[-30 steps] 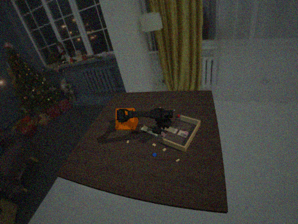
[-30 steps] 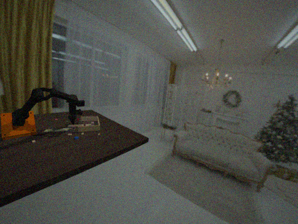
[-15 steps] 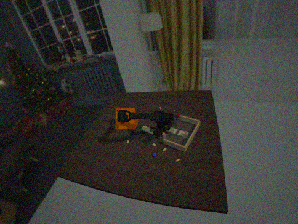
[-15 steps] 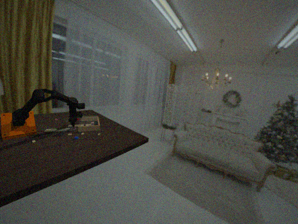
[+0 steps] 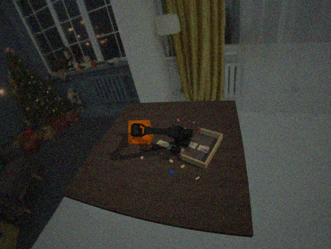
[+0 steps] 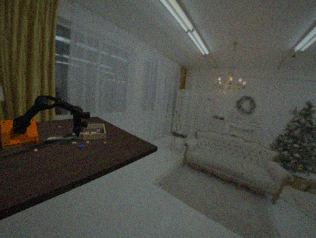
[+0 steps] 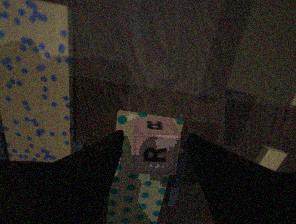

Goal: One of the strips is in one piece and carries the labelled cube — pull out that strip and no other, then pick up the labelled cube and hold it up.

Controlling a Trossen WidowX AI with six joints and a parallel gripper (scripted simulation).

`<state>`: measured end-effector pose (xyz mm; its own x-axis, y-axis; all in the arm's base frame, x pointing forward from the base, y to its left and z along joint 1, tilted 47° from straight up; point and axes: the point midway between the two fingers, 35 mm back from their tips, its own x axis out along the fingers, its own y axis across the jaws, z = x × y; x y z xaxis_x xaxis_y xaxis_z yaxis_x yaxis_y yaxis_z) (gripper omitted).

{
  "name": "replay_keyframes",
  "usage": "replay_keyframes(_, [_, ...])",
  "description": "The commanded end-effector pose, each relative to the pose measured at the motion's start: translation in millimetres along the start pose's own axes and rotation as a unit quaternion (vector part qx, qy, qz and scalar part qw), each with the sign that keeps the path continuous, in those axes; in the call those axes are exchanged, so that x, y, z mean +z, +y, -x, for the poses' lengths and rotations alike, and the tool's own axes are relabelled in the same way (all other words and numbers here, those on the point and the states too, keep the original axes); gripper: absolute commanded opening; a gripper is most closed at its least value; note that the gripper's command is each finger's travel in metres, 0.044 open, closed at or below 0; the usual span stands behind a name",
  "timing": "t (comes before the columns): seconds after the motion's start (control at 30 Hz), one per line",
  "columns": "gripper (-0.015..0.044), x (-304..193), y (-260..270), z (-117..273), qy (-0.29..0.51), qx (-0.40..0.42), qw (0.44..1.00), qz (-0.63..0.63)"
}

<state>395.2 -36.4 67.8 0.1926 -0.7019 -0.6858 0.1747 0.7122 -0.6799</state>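
A cream strip with teal dots (image 5: 163, 143) (image 6: 59, 138) (image 7: 150, 197) lies on the table outside the open side of the tray. The pink cube labelled R (image 7: 154, 156) sits at its end; the arm hides the cube in the top view. My gripper (image 5: 176, 150) (image 6: 78, 134) (image 7: 155, 137) is partly open and low over that strip end. In the wrist view one fingertip is on each side of the cube, with a gap on the right and a narrower one on the left. A cream strip with blue dots (image 7: 37, 95) lies to the left in the wrist view.
A wooden-walled tray (image 5: 213, 150) (image 6: 95, 138) stands beyond the gripper, with pale pieces (image 5: 193, 145) and a pinkish block (image 5: 204, 148) inside. A small blue object (image 5: 171, 172) (image 6: 81, 146) and several cream bits (image 5: 182, 166) (image 7: 273, 158) lie on the table near the tray.
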Motion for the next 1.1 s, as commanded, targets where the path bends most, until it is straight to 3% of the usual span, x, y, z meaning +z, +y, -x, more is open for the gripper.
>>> replay_keyframes(0.0, [0.025,-2,2,-4,0.003,-0.002,1.0,0.005])
replay_keyframes(0.13, [0.025,-2,2,-4,0.003,-0.002,1.0,0.005])
replay_keyframes(0.27, [0.0145,-1,0,-2,0.001,0.0,1.0,0.001])
replay_keyframes(0.5, [0.0098,-1,0,-2,0.001,0.0,1.0,0.001])
replay_keyframes(0.63, [0.0,-4,1,1,0.002,0.0,1.0,0.001])
replay_keyframes(1.07, [0.0,-61,2,41,0.005,-0.002,1.0,0.006])
